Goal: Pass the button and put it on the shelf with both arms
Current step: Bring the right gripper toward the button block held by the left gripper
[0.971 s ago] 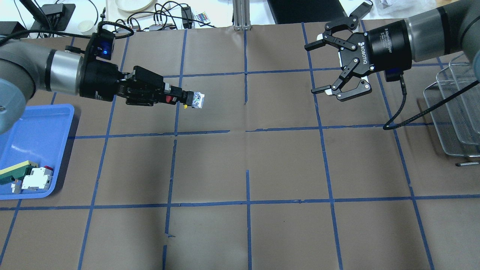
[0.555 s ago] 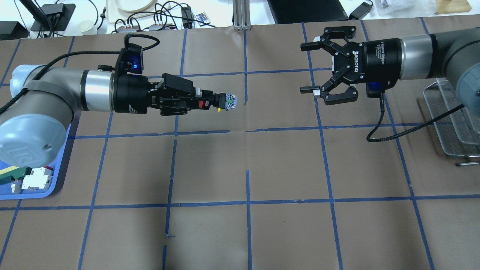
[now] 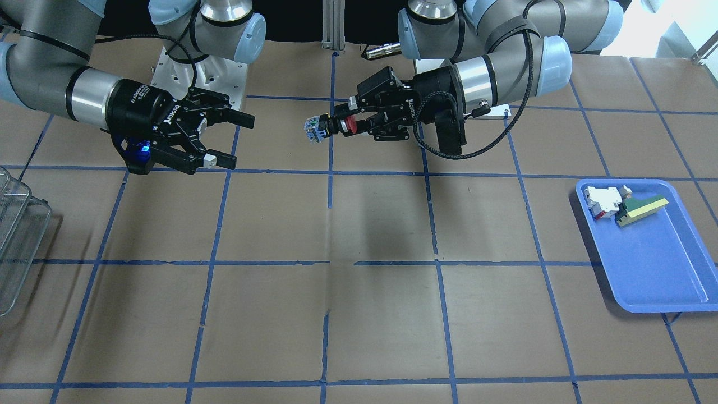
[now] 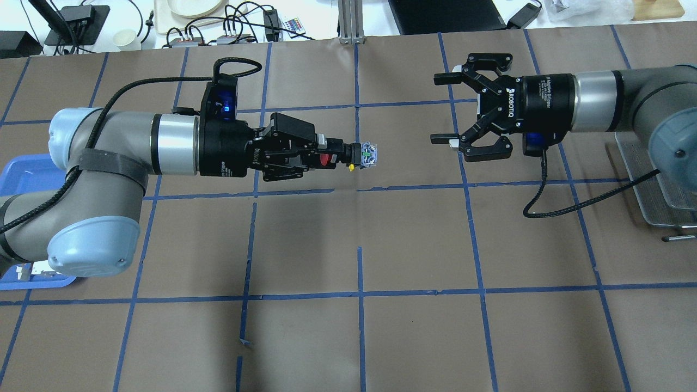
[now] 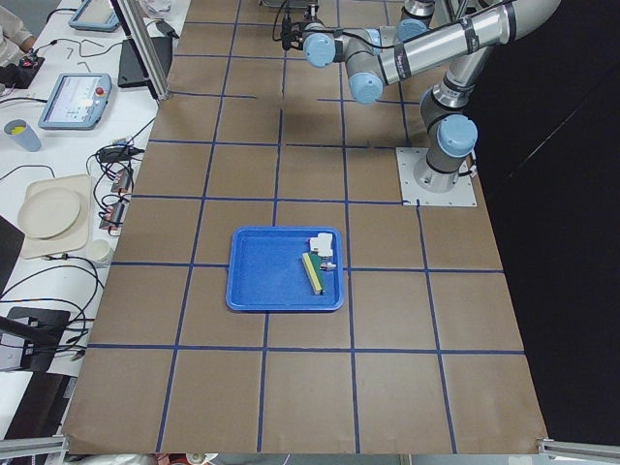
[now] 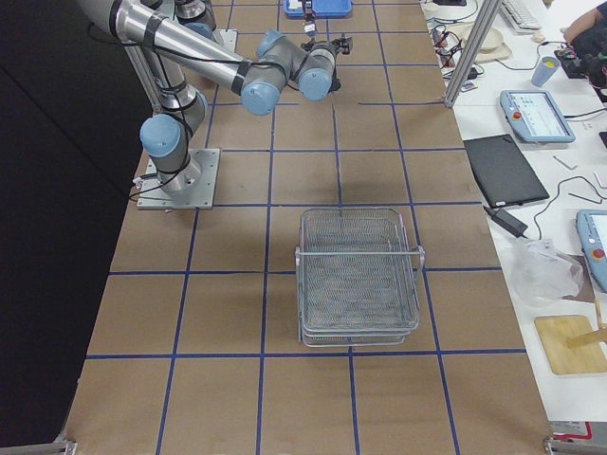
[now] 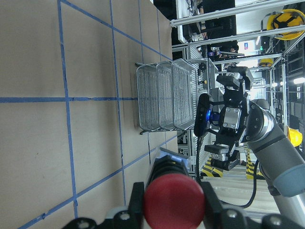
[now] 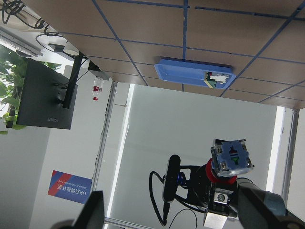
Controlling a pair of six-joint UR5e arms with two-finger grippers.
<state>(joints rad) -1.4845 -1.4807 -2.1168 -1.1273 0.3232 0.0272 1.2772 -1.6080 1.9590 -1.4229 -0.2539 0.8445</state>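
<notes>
The bench (image 3: pixel 269 224) was covered in brown paper marked into squares with blue tape; cables, monitors and controller tablets lay on the white tables beside it.

I observed the left end effector (image 4: pixel 329 155) extended level over the middle of the bench, its fingers pressed in on the button (image 4: pixel 356 154). The grip sat at the red cap, which the left wrist view showed wedged between the two fingers. The black body and pale end projected past the fingertips, pointing at the right arm. The button was held clear above the paper and touched nothing else.

The right end effector (image 4: pixel 438 109) faced it from the opposite side at roughly the same height, fingers spread wide with nothing between them. The two end effectors were well apart, with a blue tape line and open paper between them. In the right wrist view the pale end of the button faced the camera squarely.

The shelf (image 6: pixel 360 251) stood on the bench at the robot's right end, beyond the right arm and well away from the button.

At the left end I noted a blue tray (image 3: pixel 656 264) holding a white-and-red block (image 3: pixel 603 201) and a green-and-yellow wedge (image 3: pixel 642 209), the two touching in one corner.
</notes>
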